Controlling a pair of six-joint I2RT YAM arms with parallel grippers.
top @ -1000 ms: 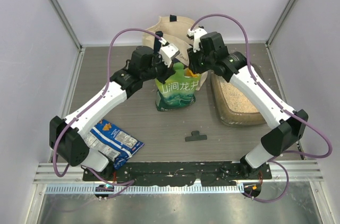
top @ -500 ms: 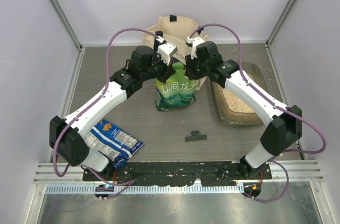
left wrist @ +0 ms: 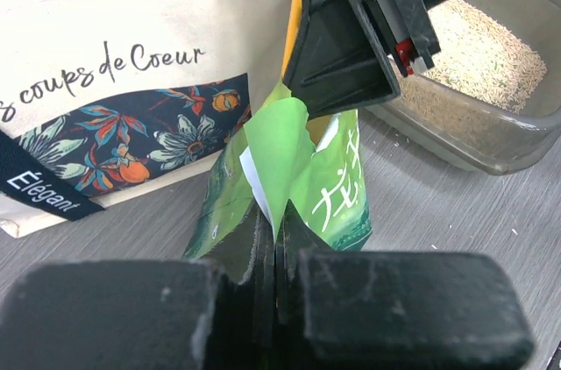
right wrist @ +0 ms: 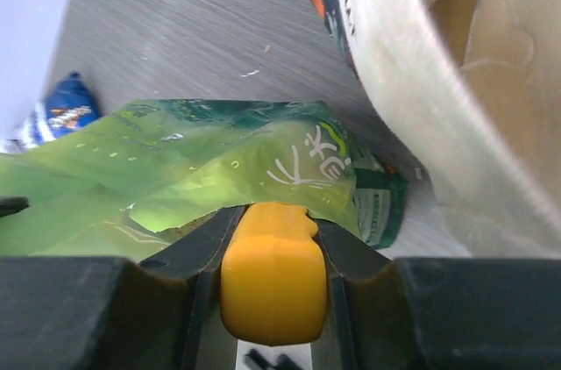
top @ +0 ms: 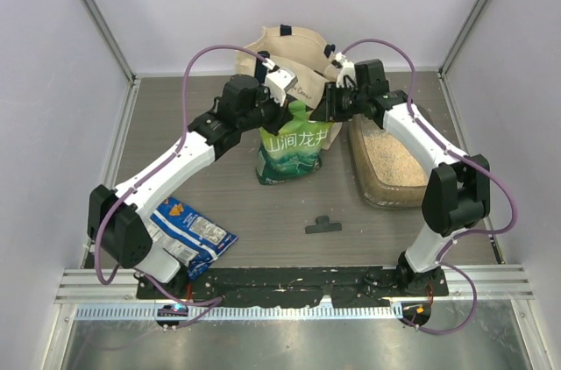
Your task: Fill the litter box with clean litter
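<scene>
The litter box (top: 379,200) lies on the right of the table, holding pale clean litter (top: 391,160). Its rim (left wrist: 496,156) and the litter (left wrist: 487,61) also show in the left wrist view. A green-and-white pouch (top: 293,156) stands upright left of the box. My left gripper (top: 288,105) is shut on a flap at the pouch's (left wrist: 337,186) top edge, where the left gripper (left wrist: 279,238) pinches it. My right gripper (top: 323,111) is at the pouch's top right corner. The right gripper (right wrist: 273,212) is shut on a yellow plastic piece (right wrist: 273,287) above the pouch (right wrist: 219,177).
A cream tote bag (top: 289,47) stands just behind the pouch, close to both grippers. A blue snack bag (top: 189,235) lies at the near left by the left arm's base. A small black clip (top: 322,226) lies on the table in front of the pouch.
The right arm has swung back and to the right, uncovering more of the litter box, while its gripper stays at the pouch's top. The left arm has barely moved.
</scene>
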